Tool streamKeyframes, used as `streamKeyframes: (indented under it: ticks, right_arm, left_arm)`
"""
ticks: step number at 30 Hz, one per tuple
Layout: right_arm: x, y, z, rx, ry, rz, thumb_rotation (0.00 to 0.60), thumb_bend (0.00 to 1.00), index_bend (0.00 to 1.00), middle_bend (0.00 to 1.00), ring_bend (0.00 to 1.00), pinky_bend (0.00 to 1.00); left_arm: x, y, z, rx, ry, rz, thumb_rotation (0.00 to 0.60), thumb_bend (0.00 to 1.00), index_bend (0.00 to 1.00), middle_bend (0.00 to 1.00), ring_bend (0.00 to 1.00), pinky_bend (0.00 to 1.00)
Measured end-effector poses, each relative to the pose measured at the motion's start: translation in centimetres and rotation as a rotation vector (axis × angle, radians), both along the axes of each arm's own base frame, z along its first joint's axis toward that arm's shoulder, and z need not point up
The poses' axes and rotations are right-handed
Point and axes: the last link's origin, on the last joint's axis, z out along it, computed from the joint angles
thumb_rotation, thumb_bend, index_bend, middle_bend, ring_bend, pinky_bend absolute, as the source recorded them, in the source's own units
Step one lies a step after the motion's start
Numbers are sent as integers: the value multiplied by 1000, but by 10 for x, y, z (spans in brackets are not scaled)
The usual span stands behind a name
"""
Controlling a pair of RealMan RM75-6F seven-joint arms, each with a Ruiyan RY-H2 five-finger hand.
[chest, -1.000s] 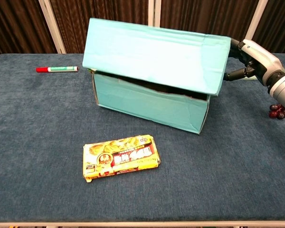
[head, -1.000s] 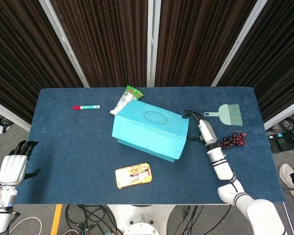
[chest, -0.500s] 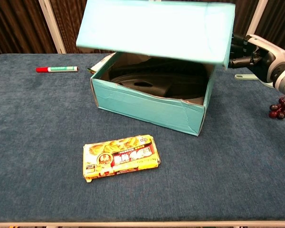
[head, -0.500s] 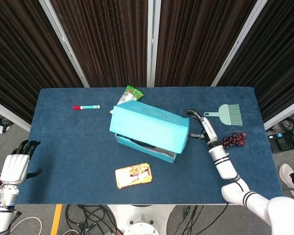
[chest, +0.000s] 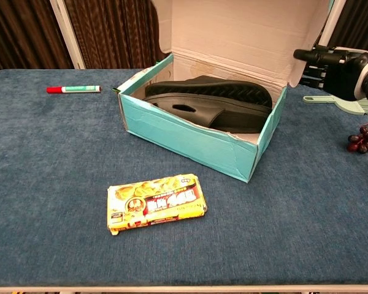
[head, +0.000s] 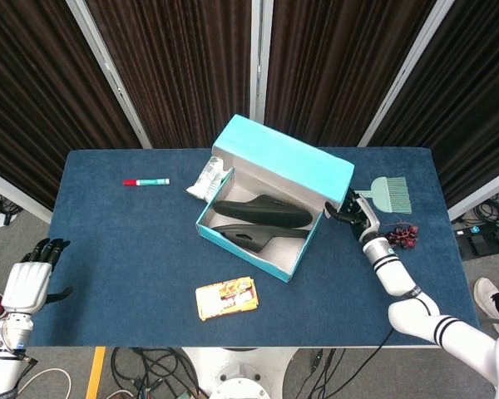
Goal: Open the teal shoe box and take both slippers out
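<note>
- Head view: teal shoe box (head: 258, 248) mid-table, lid (head: 284, 157) up, both slippers (head: 262, 212) inside; left hand (head: 25, 284) idle, fingers apart, empty.
- Chest view: right hand (chest: 336, 65) beside lid edge (grip unclear, cannot tell); could let lid drop back or snag brush (chest: 348, 104).

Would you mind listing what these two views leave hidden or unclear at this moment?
- Left hand: head view only, at the frame's lower left edge; absent from chest view.
- Right hand: whether its fingers touch the lid is unclear in both views.
- Lid top: cut off by the chest view's upper edge.
- Far slipper: partly hidden behind the near slipper in chest view.
- Snack packet: print too small.
</note>
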Motion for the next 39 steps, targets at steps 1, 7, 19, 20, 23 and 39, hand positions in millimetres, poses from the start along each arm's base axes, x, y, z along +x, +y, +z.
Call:
streamKeyframes:
  ticks: [1, 7, 19, 20, 23, 39]
  right_arm:
    - [0, -1, 2, 0, -22, -19, 600, 280, 285, 650, 216, 144]
    - [-2, -2, 14, 7, -78, -60, 600, 83, 40, 424, 65, 114]
    - [-27, 11, 38, -89, 122, -12, 600, 0, 0, 0, 0, 0]
    - [-29, 12, 41, -104, 160, -5, 600, 0, 0, 0, 0, 0]
    - [-36, 15, 51, -165, 256, 8, 600, 0, 0, 0, 0, 0]
    - [-35, 42, 88, -543, 613, 74, 600, 128, 0, 58, 0, 0]
  left_arm:
    - [0, 0, 0, 0, 0, 0, 600, 110, 150, 128, 100, 352]
    - [0, 0, 0, 1, -1, -2, 600, 109, 149, 127, 100, 352]
    - [-1, -1, 0, 2, -17, -8, 600, 110, 149, 127, 100, 351]
    - [-1, -1, 0, 3, -19, -9, 600, 110, 149, 127, 100, 352]
    - [-1, -2, 0, 5, -24, -10, 600, 109, 149, 127, 100, 352]
    - [2, -2, 2, 17, -37, -27, 600, 109, 149, 127, 100, 352]
